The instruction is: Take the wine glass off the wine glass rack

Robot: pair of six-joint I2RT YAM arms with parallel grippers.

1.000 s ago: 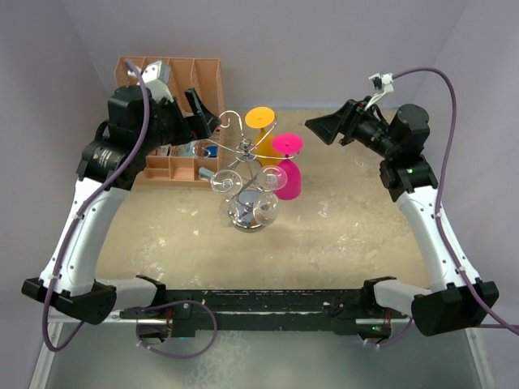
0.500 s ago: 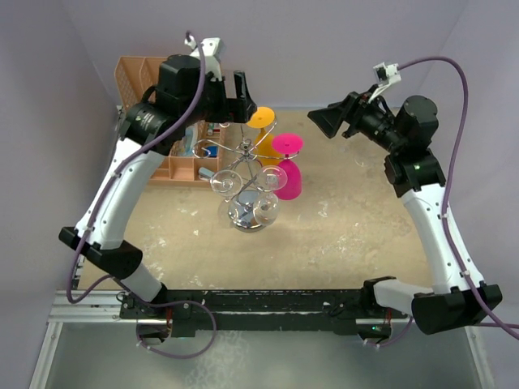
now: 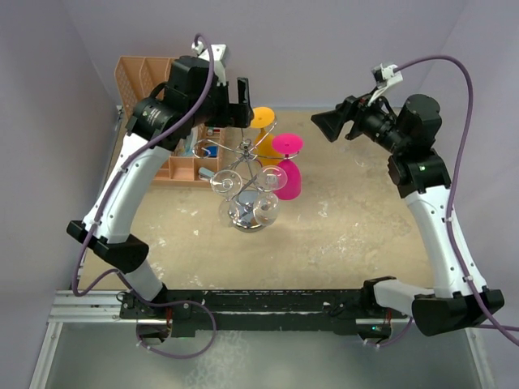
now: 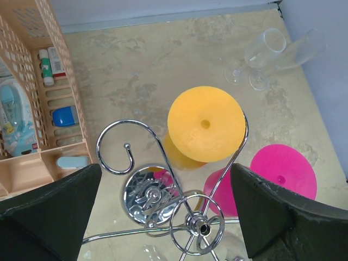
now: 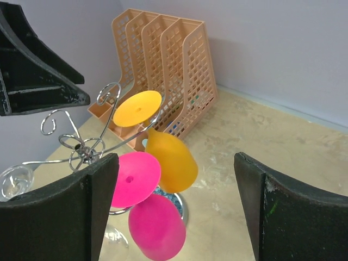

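Both grippers stand wide apart and hold nothing. The left gripper point(image 4: 166, 179) hangs over the wine glass rack point(image 4: 197, 224), and the right gripper point(image 5: 176, 163) faces it from the right, well apart. The glasses hang upside down by their feet in the wire arms. The orange glass point(image 4: 205, 124) is right under your left fingers, with the pink glass point(image 4: 283, 171) just beside it. I can't tell which one you mean to take.

Risks, as I judge them:
- If you drop straight down, a finger clips a curled wire and the rack tips.
- If you lift a glass instead of sliding its foot out along the arm, it snags.
- The orange bowl touches or nearly touches the pink foot, so one may drag the other.
- Both arms closing in on the same glass could collide.

The left wrist view alone shows two clear flutes point(image 4: 266, 51) standing on the table by the far wall. The right wrist view alone shows the coloured bowls side-on. The top view best shows the clear glasses point(image 3: 265, 209) on the near side of the rack.
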